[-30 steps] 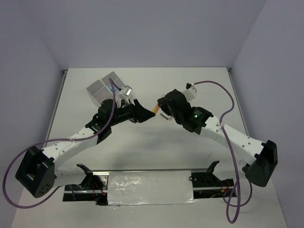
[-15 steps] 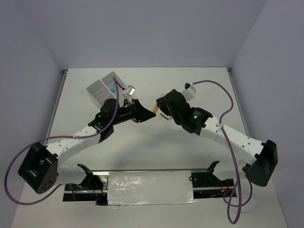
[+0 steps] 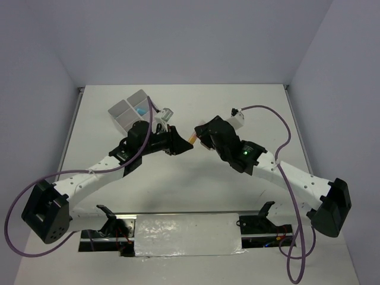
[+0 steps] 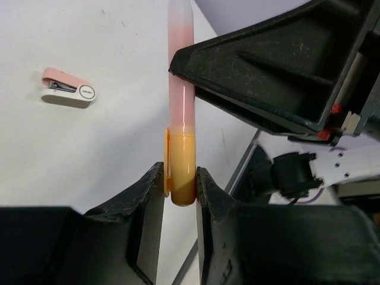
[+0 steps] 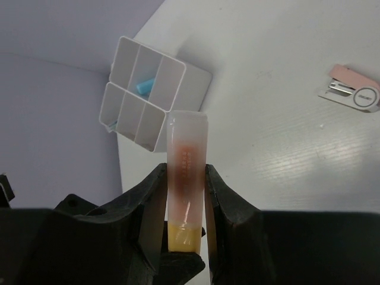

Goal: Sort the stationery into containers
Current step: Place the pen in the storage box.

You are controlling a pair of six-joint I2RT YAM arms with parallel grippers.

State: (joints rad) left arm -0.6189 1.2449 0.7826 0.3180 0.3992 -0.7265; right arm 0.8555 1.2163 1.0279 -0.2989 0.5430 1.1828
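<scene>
An orange-capped marker (image 3: pixel 192 138) with a pinkish translucent barrel hangs above the table between both grippers. My left gripper (image 4: pixel 180 178) is shut on its orange cap (image 4: pixel 181 181). My right gripper (image 5: pixel 185 178) is shut on the barrel (image 5: pixel 187 160). In the top view the left gripper (image 3: pixel 184 143) and right gripper (image 3: pixel 200 134) meet tip to tip at mid-table. The white containers (image 3: pixel 126 111) stand at the far left, behind the left arm, with a light blue item (image 3: pixel 141 111) in one compartment. The containers (image 5: pixel 178 77) also show in the right wrist view.
A small pink and white stapler-like item (image 4: pixel 66 92) lies flat on the table, also seen as that item (image 5: pixel 351 89) in the right wrist view. Purple cables loop beside both arms. Grey walls close the table at the back and sides.
My left gripper has closed on the marker's orange cap. The right gripper kept its hold on the barrel and shifted slightly.
</scene>
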